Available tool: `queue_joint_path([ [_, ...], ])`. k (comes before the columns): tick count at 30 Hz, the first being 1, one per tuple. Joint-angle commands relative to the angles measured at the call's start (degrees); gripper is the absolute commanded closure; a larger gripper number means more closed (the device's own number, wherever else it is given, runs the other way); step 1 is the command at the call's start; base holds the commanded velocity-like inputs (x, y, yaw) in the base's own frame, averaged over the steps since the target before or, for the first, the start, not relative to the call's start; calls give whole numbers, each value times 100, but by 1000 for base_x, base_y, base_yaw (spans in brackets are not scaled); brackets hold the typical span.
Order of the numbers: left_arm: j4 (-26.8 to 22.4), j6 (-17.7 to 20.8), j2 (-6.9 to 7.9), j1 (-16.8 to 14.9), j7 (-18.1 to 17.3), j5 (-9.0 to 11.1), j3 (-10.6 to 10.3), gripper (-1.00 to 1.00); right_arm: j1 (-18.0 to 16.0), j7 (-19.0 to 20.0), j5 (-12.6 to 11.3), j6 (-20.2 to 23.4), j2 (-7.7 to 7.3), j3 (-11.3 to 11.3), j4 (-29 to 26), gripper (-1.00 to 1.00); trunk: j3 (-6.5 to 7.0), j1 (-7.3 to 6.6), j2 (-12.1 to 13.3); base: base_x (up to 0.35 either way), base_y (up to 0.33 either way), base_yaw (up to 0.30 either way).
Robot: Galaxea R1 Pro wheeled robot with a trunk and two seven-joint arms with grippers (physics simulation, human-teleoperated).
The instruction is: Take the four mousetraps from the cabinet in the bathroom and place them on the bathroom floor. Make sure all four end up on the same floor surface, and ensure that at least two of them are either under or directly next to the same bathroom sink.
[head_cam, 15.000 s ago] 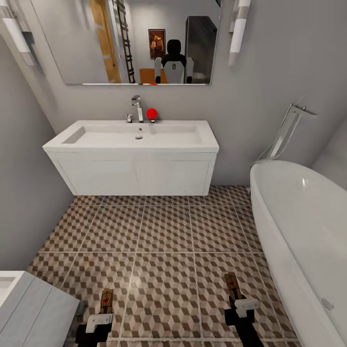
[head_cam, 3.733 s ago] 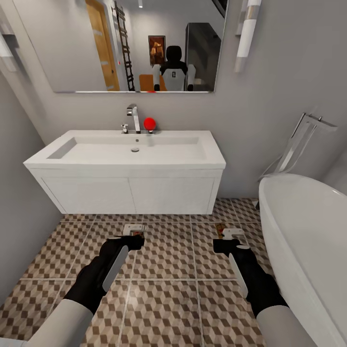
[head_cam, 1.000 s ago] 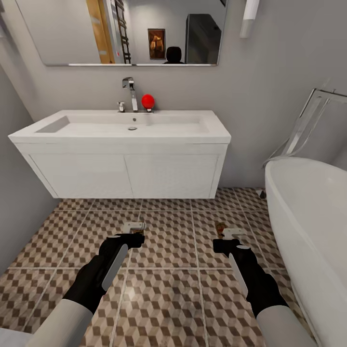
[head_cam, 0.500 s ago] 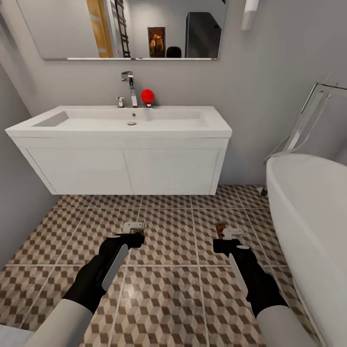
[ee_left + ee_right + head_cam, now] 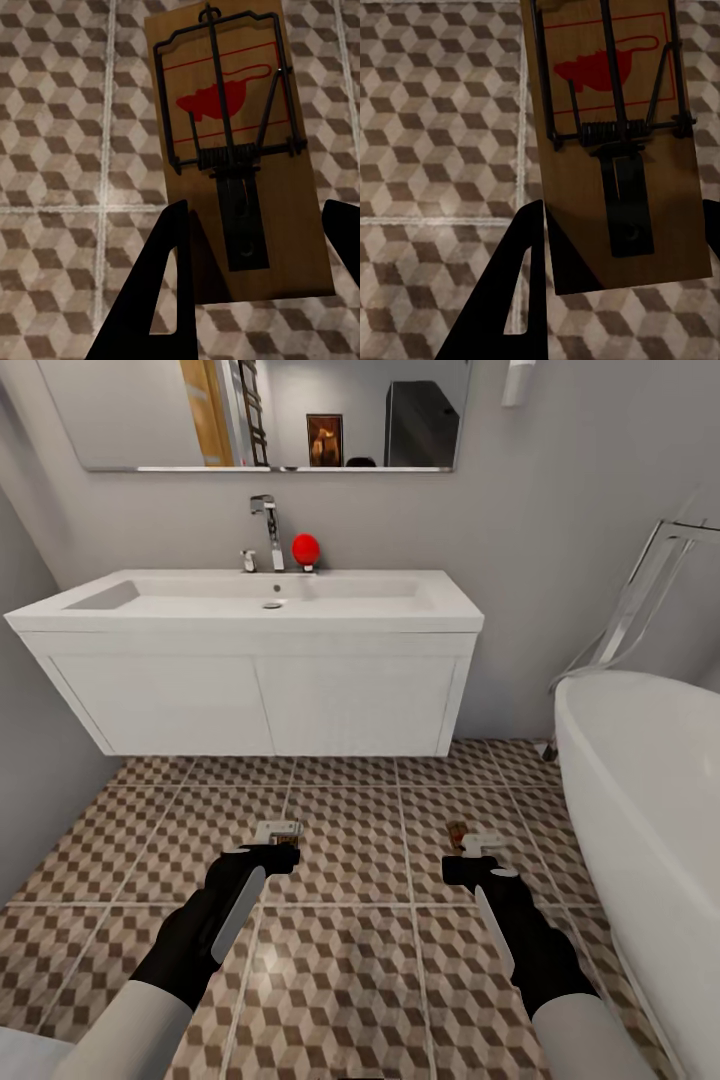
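Compared with half a second ago, the whole head view has shifted: the sink [image 5: 270, 595] and its white vanity unit [image 5: 260, 700] sit slightly higher in the picture and less of the mirror [image 5: 265, 415] shows, which is my camera moving. My arms and what they carry keep the same places in the picture.

No readable writing or brand appears; each trap bears only a red mouse-shaped mark inside thin red lines.

Both my arms reach forward and down over the bathroom floor [image 5: 350, 960], black forearms roughly parallel, the left at the head view's left. My left gripper [image 5: 280, 838] is closed on a mousetrap [image 5: 229, 150]: in the left wrist view the tan board lies between the two dark fingers [image 5: 169, 277], its wire spring and dark metal plate facing the camera, the patterned tiles beyond it. My right gripper [image 5: 478, 847] likewise holds a second mousetrap [image 5: 611, 142], its board clamped between the fingers [image 5: 521, 277] above the tiles. Both traps are in front of the vanity unit, not beneath it. A red ball [image 5: 305, 547] stands beside the chrome tap [image 5: 265, 525]. The white bathtub [image 5: 640, 810] stands at my right.
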Motion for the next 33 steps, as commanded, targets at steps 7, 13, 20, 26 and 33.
queue_joint_path([
  [7, -8, 16, 1, -4, 47, 60, -8, 100, -2, -24, -2, 31, -8, 8, -4, 100, -131, 153, -284, 0, 0, 0],
  [13, -8, 16, 1, -5, 49, 60, -8, 100, -2, -24, 2, 31, -9, 7, -2, 100, -239, 285, -525, 0, 0, 0],
  [20, -8, 16, 1, -4, 49, 60, -8, 100, -2, -25, 3, 31, -9, 8, -1, 100, -364, 439, -806, 0, 0, 0],
  [26, -8, 16, 1, -5, 49, 60, -8, 100, -2, -24, 3, 31, -9, 7, -1, 100, -472, 571, -1046, 0, 0, 0],
  [33, -9, 16, 1, -5, 53, 60, -8, 100, -2, -21, 3, 31, -9, 7, -1, 100, -619, 627, -1133, 0, 0, 0],
])
